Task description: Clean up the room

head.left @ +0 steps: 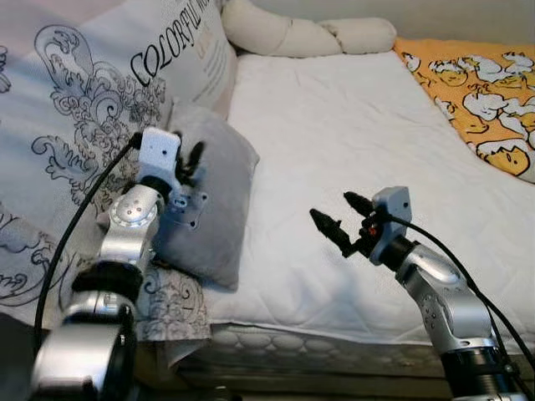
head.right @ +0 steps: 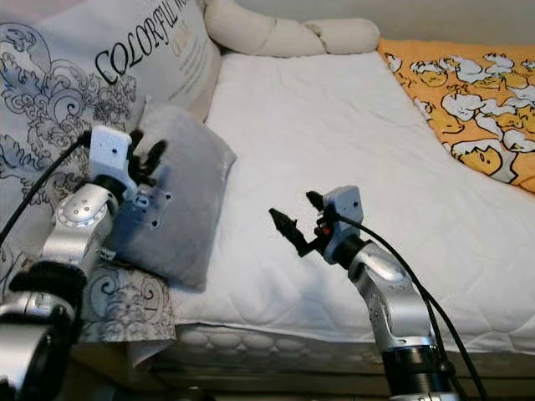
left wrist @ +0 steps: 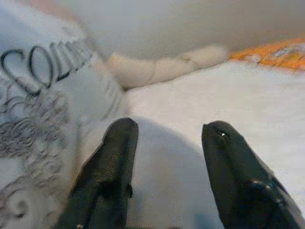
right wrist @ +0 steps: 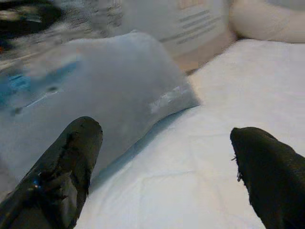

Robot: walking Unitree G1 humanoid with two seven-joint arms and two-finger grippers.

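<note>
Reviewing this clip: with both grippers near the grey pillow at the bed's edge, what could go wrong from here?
1. The grey pillow leans at the near edge of the white mattress; a push from the left gripper, open against it, might tip it off.
2. The right gripper hovers open well above the mattress and may snag the quilted cover if it lowers.
3. The large printed pillow propped behind could slump if the grey one shifts.

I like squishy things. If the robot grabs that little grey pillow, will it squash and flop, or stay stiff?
Probably squash. The grey pillow looks plump and soft, slumped against the big printed pillow, so it would likely dent under the left gripper. It looks light for its size. Lifted by one corner, it may sag. It shouldn't roll on the white mattress.
</note>
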